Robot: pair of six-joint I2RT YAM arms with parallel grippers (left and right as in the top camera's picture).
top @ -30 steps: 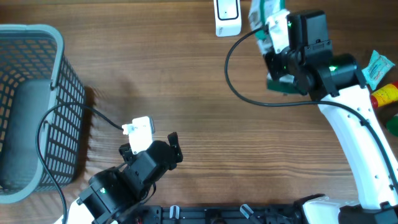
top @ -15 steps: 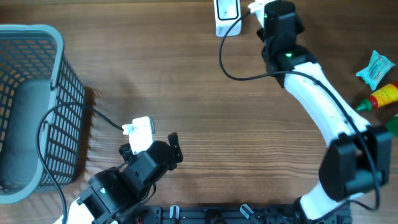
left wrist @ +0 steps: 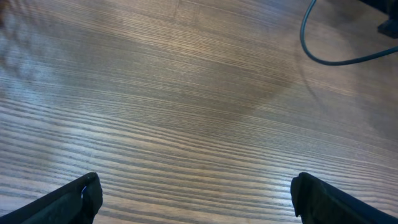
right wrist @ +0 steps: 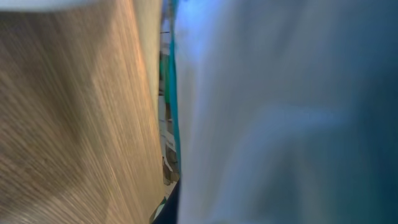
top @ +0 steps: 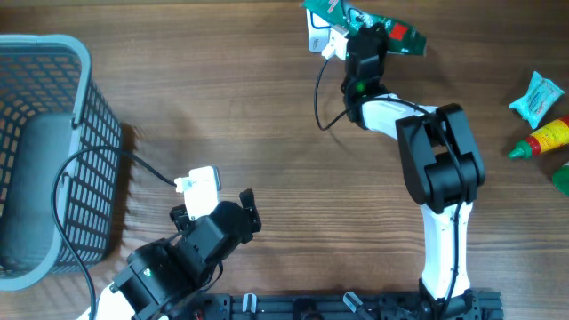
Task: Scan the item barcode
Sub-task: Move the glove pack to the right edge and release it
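A green packet with a red patch (top: 398, 34) hangs at the table's far edge, and my right gripper (top: 360, 37) is shut on it. One green end of the packet reaches over the white scanner (top: 316, 41) at the top centre. In the right wrist view a blurred pale blue-green surface of the packet (right wrist: 280, 112) fills most of the frame, hiding the fingers, with wood grain at the left. My left gripper (top: 218, 210) rests near the front left, open over bare wood (left wrist: 196, 193), nothing between its fingers.
A grey wire basket (top: 84, 62) stands at the left edge. At the right edge lie a teal sachet (top: 536, 98), a red and yellow bottle (top: 544, 138) and something green (top: 562, 178). A black cable (top: 322, 98) loops below the scanner.
My right arm has swung left and up to the far edge, bringing the green packet over the scanner. The left arm has not moved.
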